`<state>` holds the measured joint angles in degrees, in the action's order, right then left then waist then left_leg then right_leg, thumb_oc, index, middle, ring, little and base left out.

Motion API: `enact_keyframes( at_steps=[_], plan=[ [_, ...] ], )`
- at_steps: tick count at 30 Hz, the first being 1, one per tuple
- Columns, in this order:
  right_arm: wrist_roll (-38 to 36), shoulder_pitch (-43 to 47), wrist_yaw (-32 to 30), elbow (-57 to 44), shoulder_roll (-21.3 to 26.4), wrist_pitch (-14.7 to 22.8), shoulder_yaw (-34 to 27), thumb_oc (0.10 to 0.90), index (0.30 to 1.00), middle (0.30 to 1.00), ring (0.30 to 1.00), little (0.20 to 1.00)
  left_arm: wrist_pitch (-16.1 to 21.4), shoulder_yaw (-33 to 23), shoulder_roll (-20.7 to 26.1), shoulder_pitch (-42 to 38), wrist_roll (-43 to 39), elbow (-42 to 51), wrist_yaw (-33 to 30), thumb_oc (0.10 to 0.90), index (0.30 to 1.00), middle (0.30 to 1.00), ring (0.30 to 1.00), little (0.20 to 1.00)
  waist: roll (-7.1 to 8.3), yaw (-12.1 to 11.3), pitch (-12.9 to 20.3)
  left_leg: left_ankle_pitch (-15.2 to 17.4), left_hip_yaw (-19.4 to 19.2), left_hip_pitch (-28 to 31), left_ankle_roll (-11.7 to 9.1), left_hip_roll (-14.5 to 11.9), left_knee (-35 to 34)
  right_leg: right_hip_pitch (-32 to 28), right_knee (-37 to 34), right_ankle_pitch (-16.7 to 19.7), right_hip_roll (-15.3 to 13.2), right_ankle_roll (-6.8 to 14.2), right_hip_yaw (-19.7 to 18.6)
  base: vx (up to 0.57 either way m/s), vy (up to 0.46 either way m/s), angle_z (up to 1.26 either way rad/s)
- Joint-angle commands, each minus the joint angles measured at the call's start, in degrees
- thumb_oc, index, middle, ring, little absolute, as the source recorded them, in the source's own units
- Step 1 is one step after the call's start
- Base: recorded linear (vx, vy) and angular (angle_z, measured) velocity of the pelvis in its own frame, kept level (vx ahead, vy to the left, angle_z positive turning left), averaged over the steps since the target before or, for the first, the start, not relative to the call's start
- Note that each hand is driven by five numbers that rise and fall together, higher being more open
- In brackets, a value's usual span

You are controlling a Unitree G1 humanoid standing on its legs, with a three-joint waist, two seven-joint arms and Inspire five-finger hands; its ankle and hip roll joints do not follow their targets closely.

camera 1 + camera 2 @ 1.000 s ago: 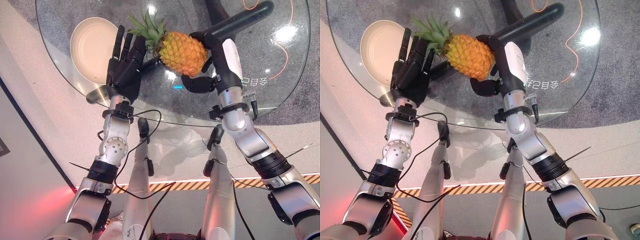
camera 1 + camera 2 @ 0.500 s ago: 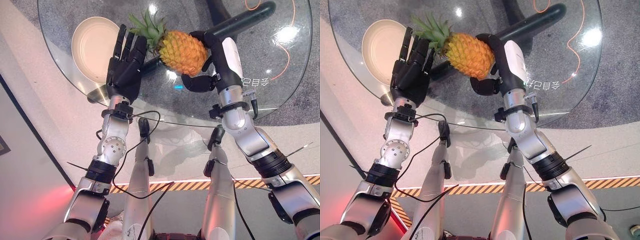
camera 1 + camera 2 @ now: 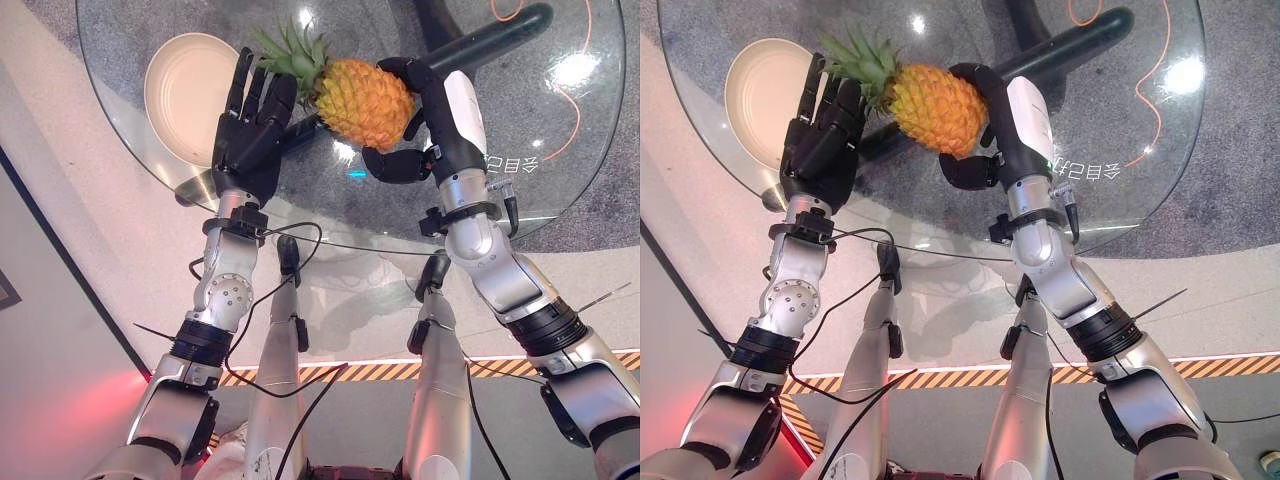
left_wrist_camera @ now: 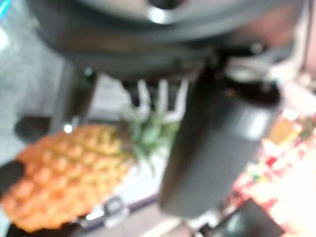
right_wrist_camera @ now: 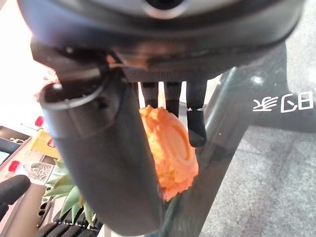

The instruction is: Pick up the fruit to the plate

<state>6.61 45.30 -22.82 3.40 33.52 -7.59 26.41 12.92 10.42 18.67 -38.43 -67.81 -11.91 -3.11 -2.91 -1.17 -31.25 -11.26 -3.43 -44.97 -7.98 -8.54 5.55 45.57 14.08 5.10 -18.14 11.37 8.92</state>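
An orange pineapple (image 3: 365,100) with a green leafy crown is held above the round glass table (image 3: 560,180), lying sideways with its crown toward the left. My right hand (image 3: 440,110) is shut on its base end, fingers over the top and thumb under it; the right wrist view shows the pineapple (image 5: 170,150) between thumb and fingers. My left hand (image 3: 250,125) stands open with straight fingers, just left of the crown (image 4: 150,131). A cream plate (image 3: 185,85) rests on the table's far left, beyond my left hand.
A dark table leg (image 3: 480,40) shows through the glass at the back. An orange cable (image 3: 570,100) curls on the grey floor under the right side. A yellow-black striped line (image 3: 500,368) crosses the floor near me.
The pineapple has stayed in place in my right hand. My left hand has stayed in place.
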Motion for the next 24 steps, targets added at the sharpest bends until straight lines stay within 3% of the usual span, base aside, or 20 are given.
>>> enact_keyframes(
  at_steps=[1,24],
  plan=[
    [0.1,8.4,-2.4,-13.8,-0.9,7.6,-0.3,0.100,0.300,0.300,0.300,0.200,2.1,3.4,0.5,-5.6,4.4,9.4,1.8,0.800,0.900,0.900,0.900,0.900,0.27,-0.2,1.5,2.0,0.9,1.9,-0.1,-0.8,0.7,-1.3,-3.5,4.4,-1.3,2.0,2.2,0.00,0.000,0.00],
    [0.1,9.2,-0.6,-17.2,-2.5,7.6,0.5,0.100,0.300,0.300,0.300,0.200,4.5,2.2,-1.1,-4.9,6.3,10.3,-6.3,0.800,0.900,0.900,0.900,0.900,0.42,-0.6,1.5,1.8,0.9,1.7,-0.1,-0.9,0.6,-1.5,-3.5,4.1,-1.2,1.8,2.4,0.00,0.000,0.00]
  ],
)
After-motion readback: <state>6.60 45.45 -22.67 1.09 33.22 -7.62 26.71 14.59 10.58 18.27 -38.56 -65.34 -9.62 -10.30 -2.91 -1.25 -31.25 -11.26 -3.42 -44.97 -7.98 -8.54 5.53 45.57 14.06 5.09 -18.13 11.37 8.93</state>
